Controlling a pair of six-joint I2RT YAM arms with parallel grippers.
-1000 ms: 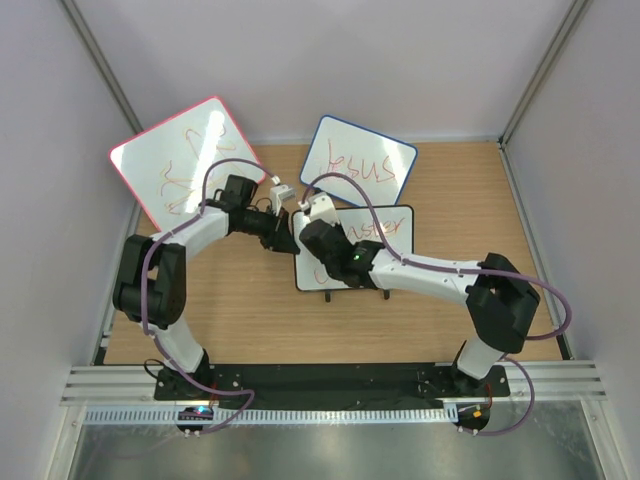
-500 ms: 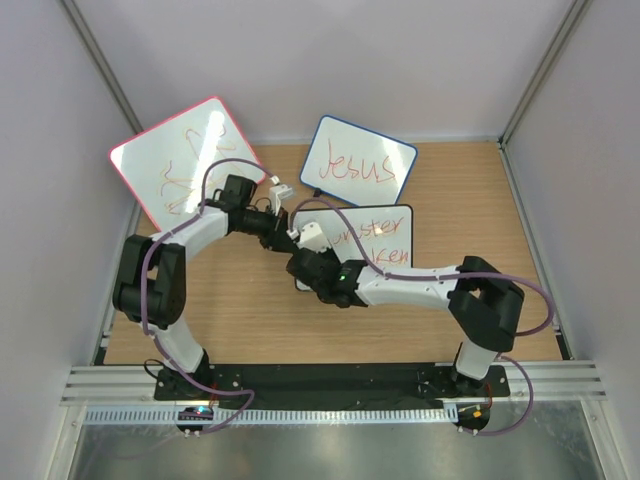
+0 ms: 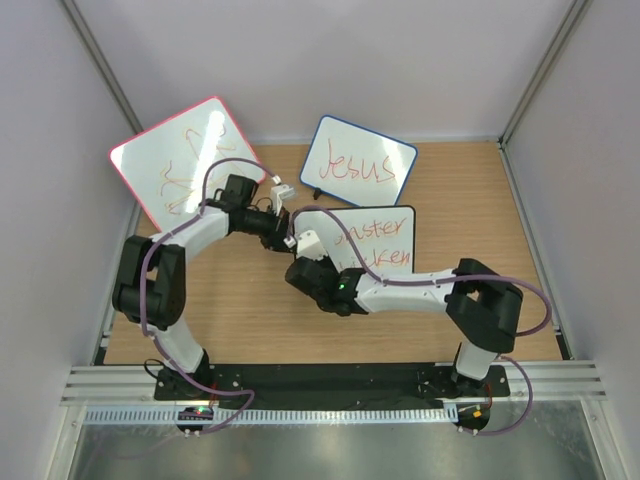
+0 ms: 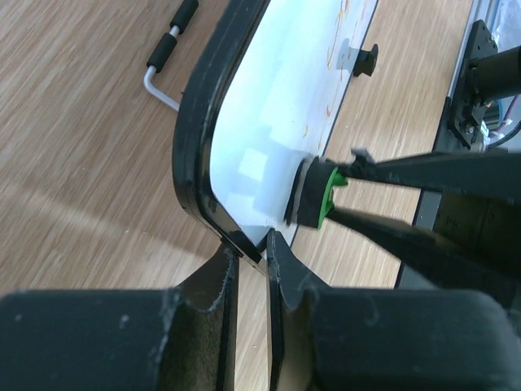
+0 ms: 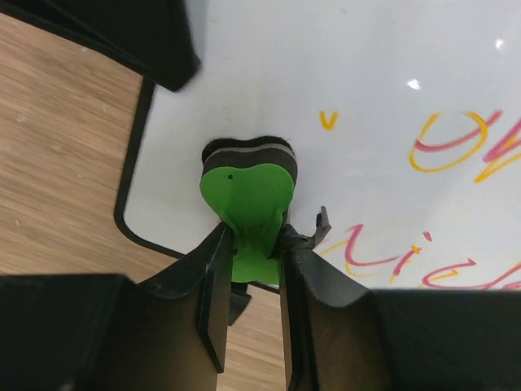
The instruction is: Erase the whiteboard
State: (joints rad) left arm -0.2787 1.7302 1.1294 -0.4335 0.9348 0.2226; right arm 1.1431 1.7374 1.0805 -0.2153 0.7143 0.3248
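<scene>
On the wooden table (image 3: 220, 310) the black-framed whiteboard (image 3: 372, 243) stands tilted. My left gripper (image 4: 248, 254) pinches its frame partway along the left edge. My right gripper (image 5: 251, 244) clamps a green eraser (image 5: 248, 191) (black pad down) onto its white surface beside that edge.

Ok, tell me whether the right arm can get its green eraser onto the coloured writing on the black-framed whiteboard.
Probably yes. The right tool holds the green eraser against the black-framed whiteboard, and only bare board lies between it and the pink-and-orange writing.
</scene>
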